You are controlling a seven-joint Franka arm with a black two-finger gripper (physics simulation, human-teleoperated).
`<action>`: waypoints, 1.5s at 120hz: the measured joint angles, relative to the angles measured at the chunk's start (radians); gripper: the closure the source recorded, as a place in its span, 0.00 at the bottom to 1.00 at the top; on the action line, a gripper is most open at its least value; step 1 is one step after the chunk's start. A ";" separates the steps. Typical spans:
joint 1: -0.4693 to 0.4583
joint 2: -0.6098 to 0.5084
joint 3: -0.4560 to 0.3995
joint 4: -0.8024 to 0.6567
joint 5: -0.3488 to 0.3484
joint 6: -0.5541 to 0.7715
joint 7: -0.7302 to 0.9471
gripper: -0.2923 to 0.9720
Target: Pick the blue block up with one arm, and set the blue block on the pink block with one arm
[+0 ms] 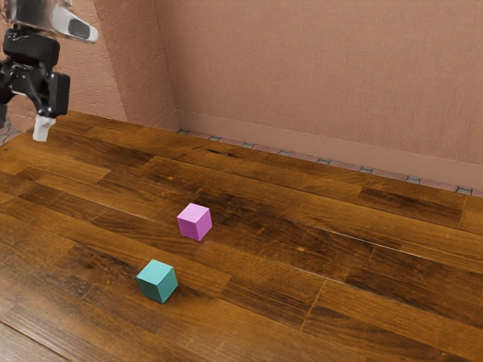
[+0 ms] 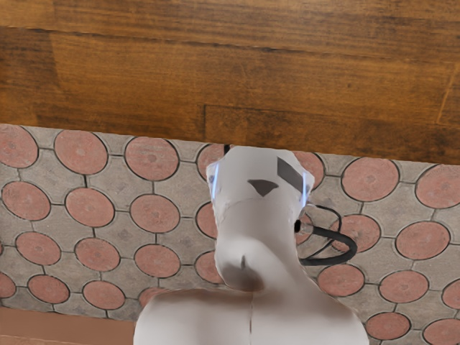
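1. Judged from the layout, this is the approach step. The gripper (image 1: pixel 30 113) hangs high at the exterior view's left, well apart from both blocks. I cannot tell whether it is released or clenched.
2. The blue block (image 1: pixel 157 280) lies on the counter (image 1: pixel 339 249), near the pink block (image 1: pixel 195 222) but not touching it.
3. The next move calls for travelling over the blue block and then descending onto it.
4. The exterior view gives both blocks. The wrist view gives the counter's edge, a tiled floor (image 2: pixel 79 215) and the arm's white body (image 2: pixel 255 237).

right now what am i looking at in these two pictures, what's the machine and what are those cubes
It is a simulated robot arm. The side picture shows its black gripper raised at the exterior view's upper left, over a wooden table. On the table lie a pink block and a blue block, apart, neither held. The other picture comes from a camera on the arm's hand, looking at the arm's own pale body and a tiled floor.
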 joint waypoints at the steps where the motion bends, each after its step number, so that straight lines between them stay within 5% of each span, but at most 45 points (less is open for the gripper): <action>1: 0.002 0.000 -0.005 -0.012 0.002 0.029 -0.002 0.23; 14: -0.014 0.009 -0.028 -0.070 0.007 0.319 -0.024 0.23; 30: 0.001 0.018 -0.056 -0.112 -0.002 0.520 -0.059 0.23; 61: -0.009 -0.105 -0.047 -0.622 -0.014 0.919 -0.116 0.23; 109: -0.011 -0.107 -0.072 -1.036 -0.040 1.458 -0.192 0.23; 135: -0.010 -0.123 -0.091 -1.115 -0.041 1.602 -0.211 0.23; 180: -0.010 -0.115 -0.103 -1.159 -0.028 1.657 -0.213 0.23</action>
